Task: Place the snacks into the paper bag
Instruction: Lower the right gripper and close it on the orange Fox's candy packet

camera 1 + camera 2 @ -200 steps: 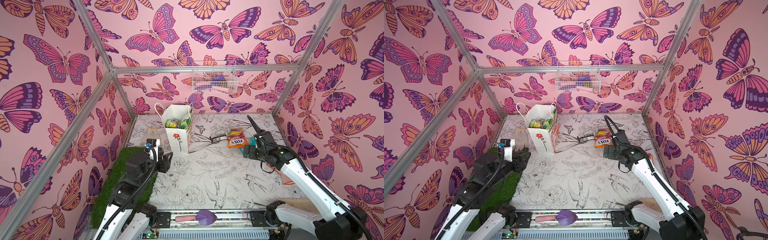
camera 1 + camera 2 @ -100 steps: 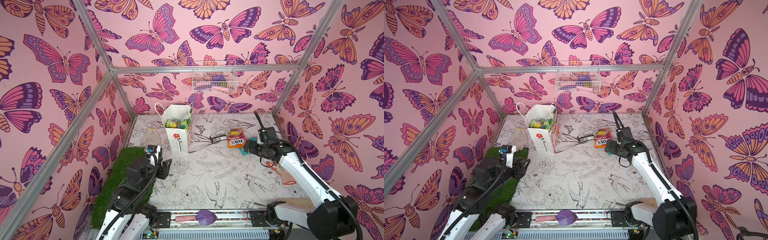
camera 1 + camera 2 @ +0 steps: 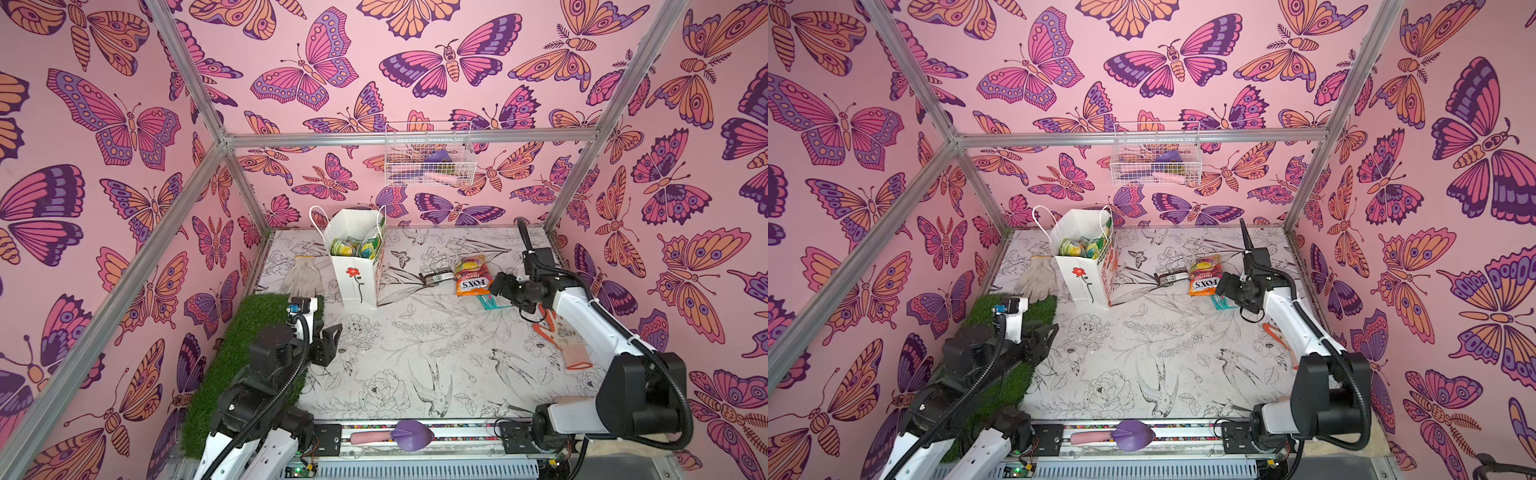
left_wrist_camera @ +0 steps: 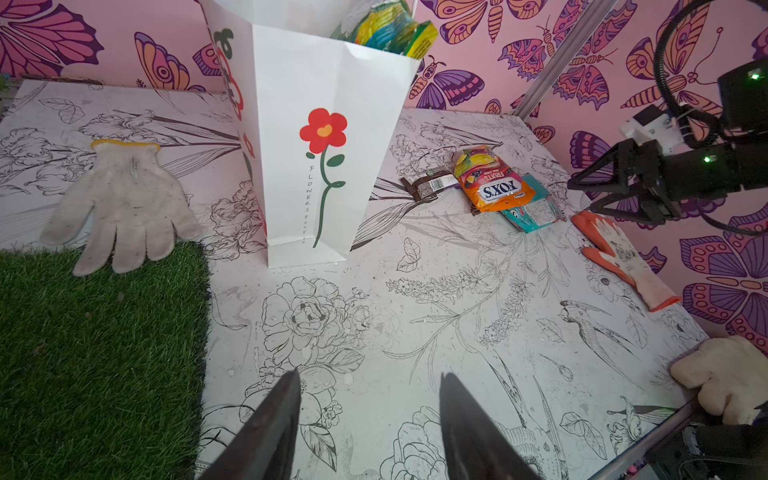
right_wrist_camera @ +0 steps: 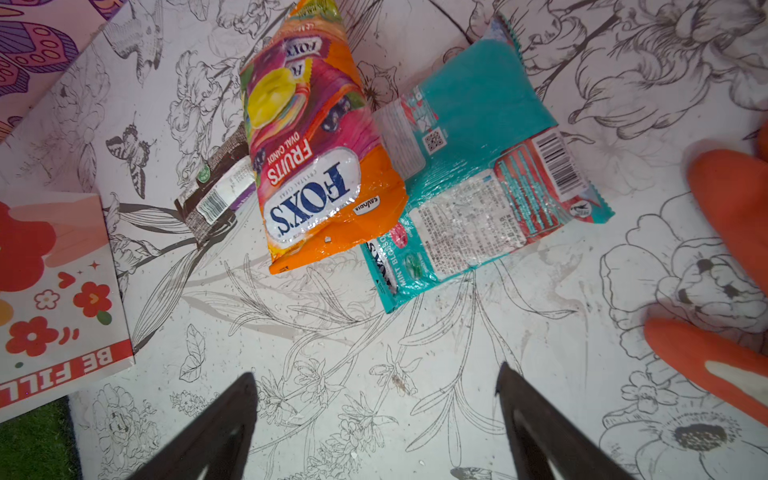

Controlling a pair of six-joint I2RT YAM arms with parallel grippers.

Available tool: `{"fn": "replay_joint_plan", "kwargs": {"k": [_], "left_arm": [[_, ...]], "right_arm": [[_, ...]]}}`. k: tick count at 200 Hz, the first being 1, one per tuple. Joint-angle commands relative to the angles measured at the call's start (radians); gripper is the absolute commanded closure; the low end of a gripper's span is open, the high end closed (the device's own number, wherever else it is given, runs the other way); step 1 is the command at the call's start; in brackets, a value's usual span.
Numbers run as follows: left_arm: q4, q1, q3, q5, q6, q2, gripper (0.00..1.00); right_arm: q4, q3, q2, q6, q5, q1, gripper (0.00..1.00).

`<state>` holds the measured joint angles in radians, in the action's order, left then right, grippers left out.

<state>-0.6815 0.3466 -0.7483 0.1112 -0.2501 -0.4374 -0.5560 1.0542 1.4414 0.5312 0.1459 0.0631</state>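
R gripper (image 5: 376, 370), jaws apart, over mat (image 5: 332, 332), facing teal packet (image 5: 478, 124) edge.

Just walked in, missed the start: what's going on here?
The paper bag is being filled: it stands upright with a few yellow-green packets already inside. The orange FOX'S bag, the teal packet partly under it and the dark brown bar lie on the table, not yet bagged. The right gripper hovers open close to the teal packet, holding nothing. The left gripper is open and empty, near the grass mat.
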Motion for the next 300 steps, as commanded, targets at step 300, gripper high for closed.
{"fn": "replay_joint_plan", "kwargs": {"k": [300], "left_arm": [[-0.026,0.007,0.016,-0.019,-0.005,-0.009,0.44]], "right_arm": [[0.195,0.165,0.377,-0.053,0.141,-0.026,0.38]]}}
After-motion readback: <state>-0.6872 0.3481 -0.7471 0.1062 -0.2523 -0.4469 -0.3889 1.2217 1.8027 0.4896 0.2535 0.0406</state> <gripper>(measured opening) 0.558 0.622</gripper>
